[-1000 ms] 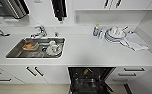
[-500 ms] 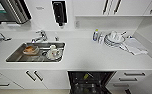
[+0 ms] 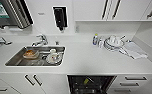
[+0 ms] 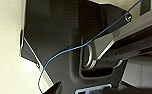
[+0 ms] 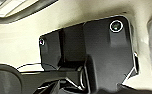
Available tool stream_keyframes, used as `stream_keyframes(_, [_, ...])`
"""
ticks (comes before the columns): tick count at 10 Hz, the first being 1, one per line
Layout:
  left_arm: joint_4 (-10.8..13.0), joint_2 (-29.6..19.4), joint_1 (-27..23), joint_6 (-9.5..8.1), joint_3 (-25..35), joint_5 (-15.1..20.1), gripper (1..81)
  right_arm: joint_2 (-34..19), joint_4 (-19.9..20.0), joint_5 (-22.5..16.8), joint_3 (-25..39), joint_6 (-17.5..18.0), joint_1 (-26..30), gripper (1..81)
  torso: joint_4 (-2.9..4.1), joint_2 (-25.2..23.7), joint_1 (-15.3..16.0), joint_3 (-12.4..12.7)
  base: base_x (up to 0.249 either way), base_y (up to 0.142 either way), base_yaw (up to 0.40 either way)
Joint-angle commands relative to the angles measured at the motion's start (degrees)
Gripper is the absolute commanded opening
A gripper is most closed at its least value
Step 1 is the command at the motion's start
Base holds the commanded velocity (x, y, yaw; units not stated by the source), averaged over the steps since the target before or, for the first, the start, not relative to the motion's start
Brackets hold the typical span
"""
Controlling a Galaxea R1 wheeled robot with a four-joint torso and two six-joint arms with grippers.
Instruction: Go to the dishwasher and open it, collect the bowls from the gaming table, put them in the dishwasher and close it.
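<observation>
The dishwasher (image 3: 90,85) stands open under the white counter (image 3: 92,60), at the lower middle of the head view, its dark racked interior showing with something yellow-green inside. The gaming table is out of view, and so are its bowls. In the left wrist view a dark tip of my left gripper (image 4: 55,88) pokes in beside the robot's dark plate and a blue wire. My right gripper (image 5: 50,87) appears as dark shapes under the same kind of plate in the right wrist view.
A steel sink (image 3: 14,60) with a tap (image 3: 42,40) holds an orange-filled dish (image 3: 30,53) and a white dish (image 3: 53,57). Stacked white dishes (image 3: 113,42), a small bottle (image 3: 95,39) and a cloth (image 3: 133,50) sit on the counter's right. White drawers flank the dishwasher.
The whole head picture has shifted a little downward, so the camera has moved. Nothing on the counter or in the sink has moved.
</observation>
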Motion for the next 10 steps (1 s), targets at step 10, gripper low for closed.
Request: stream_keyframes(10, [0.30,-0.91,0.69,0.28,-0.11,2.06,81.1,13.55,3.63,-7.60,-7.47,1.41,21.59,81.1,0.00,-9.33,5.90,0.07,0.000,0.000,0.000])
